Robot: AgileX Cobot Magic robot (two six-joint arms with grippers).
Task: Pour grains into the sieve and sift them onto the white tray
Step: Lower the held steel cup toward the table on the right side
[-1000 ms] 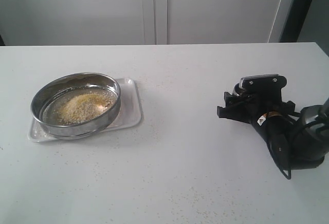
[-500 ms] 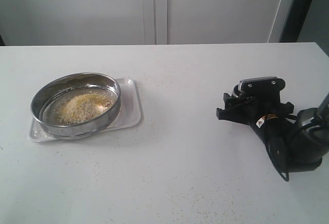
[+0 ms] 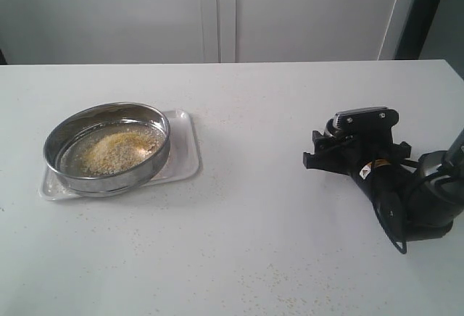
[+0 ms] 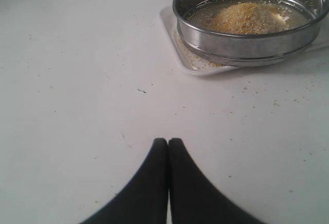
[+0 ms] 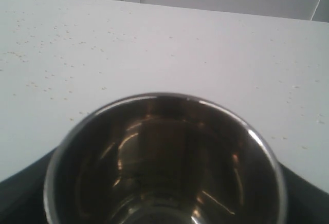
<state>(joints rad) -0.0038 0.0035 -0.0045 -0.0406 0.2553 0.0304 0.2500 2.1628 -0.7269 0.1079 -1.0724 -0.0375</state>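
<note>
Exterior view: round steel sieve (image 3: pixel 109 175) holding yellowish grains (image 3: pixel 114 151), on white rectangular tray (image 3: pixel 185 151). Left gripper (image 4: pixel 168 145) clenched, empty. Right gripper (image 3: pixel 319 151) grasps shiny steel cup (image 5: pixel 164 167).

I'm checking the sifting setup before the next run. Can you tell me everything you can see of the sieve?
The sieve is a wide, shallow round ring of shiny, steel-looking metal with a fine mesh bottom. It stands upright and level on the white tray, covering most of it, on the left part of the table. A low heap of yellow-orange and pale grains lies on its mesh. Nothing else is seen touching it.
</note>
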